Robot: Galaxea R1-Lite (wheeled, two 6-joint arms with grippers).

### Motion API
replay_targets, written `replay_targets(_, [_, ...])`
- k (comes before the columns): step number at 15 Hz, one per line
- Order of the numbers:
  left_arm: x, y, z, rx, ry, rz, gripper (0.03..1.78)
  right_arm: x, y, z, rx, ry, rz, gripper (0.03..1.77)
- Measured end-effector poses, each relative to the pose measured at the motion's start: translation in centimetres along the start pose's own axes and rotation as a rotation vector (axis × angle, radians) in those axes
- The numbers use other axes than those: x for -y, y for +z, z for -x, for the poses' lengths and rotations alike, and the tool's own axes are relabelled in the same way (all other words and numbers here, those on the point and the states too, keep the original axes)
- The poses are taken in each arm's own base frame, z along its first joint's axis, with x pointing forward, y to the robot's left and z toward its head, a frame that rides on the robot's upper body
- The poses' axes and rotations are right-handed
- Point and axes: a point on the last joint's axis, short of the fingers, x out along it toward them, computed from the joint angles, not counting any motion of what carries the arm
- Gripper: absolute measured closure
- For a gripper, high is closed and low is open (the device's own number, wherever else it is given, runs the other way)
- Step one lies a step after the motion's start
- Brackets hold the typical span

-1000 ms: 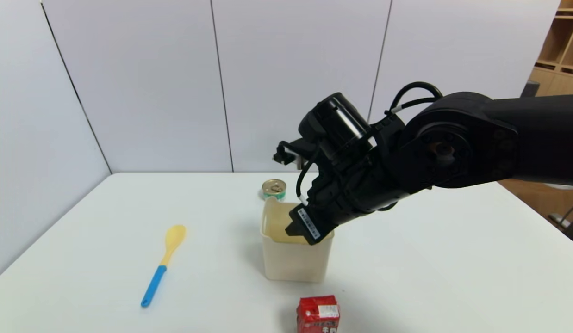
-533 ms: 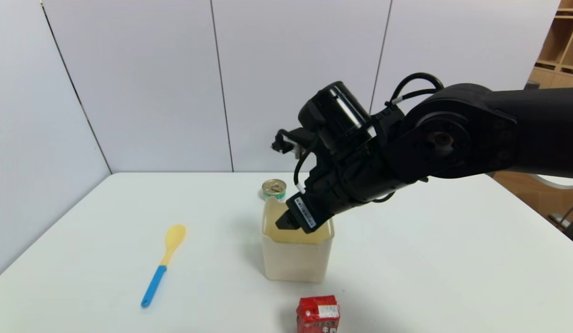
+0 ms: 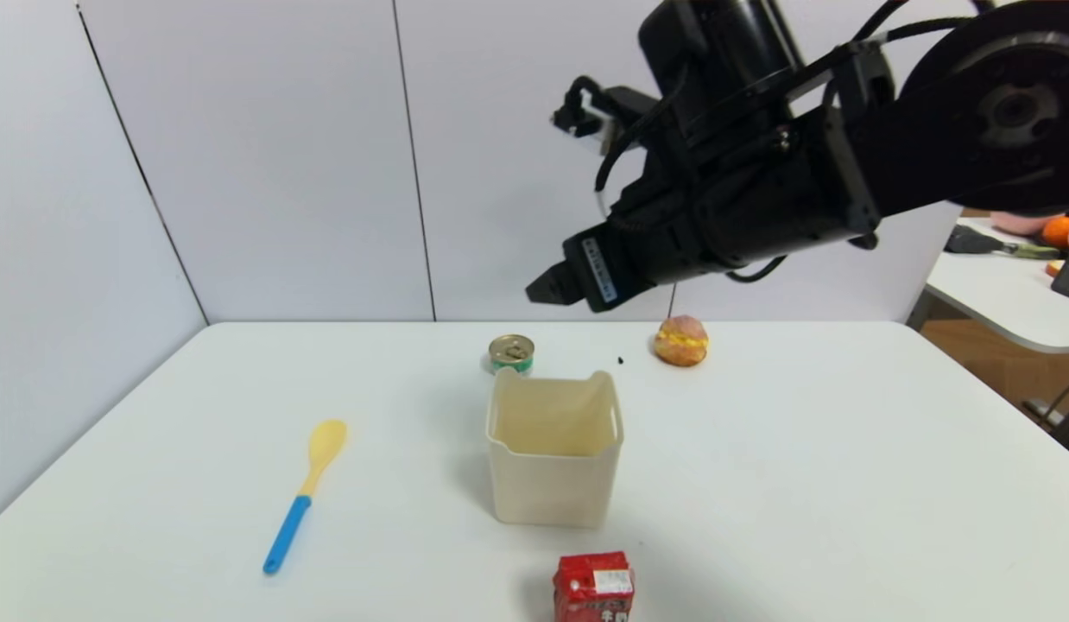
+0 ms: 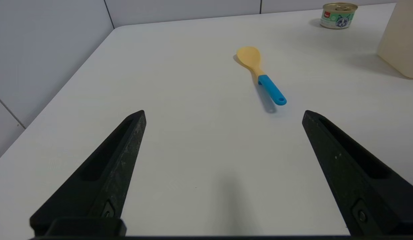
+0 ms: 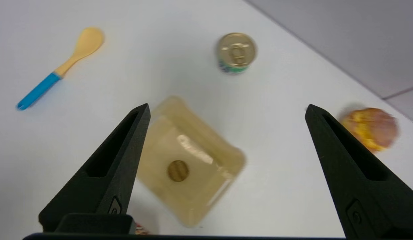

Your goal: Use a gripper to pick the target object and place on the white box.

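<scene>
Premises: a robot test lab or office room. Evidence: bare white worktop (image 3: pixel 802 484) enclosed by plain grey partition panels (image 3: pixel 284 155); a second table (image 3: pixel 1001 302) with assorted props stands at the right.

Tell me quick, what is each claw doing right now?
Left gripper: open, empty, low over the table.
Right gripper: open, empty, high above the white box.

The bulky black right arm's two-jaw end effector (image 3: pixel 543 291) hangs high at centre, jaws spread wide. The black left end effector (image 4: pixel 223 115) sits low at the near left, jaws wide apart.
</scene>
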Motion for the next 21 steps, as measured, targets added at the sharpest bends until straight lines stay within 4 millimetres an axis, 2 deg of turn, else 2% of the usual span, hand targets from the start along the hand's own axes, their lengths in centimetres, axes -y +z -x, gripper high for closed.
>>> replay_targets(3, [0.0,0.0,0.0,0.000,-0.001,0.000,0.12,4.4,0.6,2.6,0.048,-0.175,-0.045,0.16])
replay_targets(7, [0.0,0.0,0.0,0.000,0.000,0.000,0.12,11.2,-0.1,7.4,0.090,-0.380,-0.086,0.13])
replay_targets(10, [0.0,0.0,0.0,0.000,-0.001,0.000,0.12,14.3,-0.9,11.2,0.165,-0.511,-0.139,0.12])
replay_targets(13, [0.0,0.0,0.0,0.000,0.000,0.000,0.12,15.5,-2.3,13.2,0.284,-0.604,-0.163,0.11])
replay_targets(17, [0.0,0.0,0.0,0.000,-0.001,0.000,0.12,15.9,-5.3,16.5,0.456,-0.741,-0.157,0.11])
replay_targets(21, [0.0,0.0,0.0,0.000,-0.001,0.000,0.12,14.0,-10.2,19.9,0.522,-0.782,-0.131,0.11])
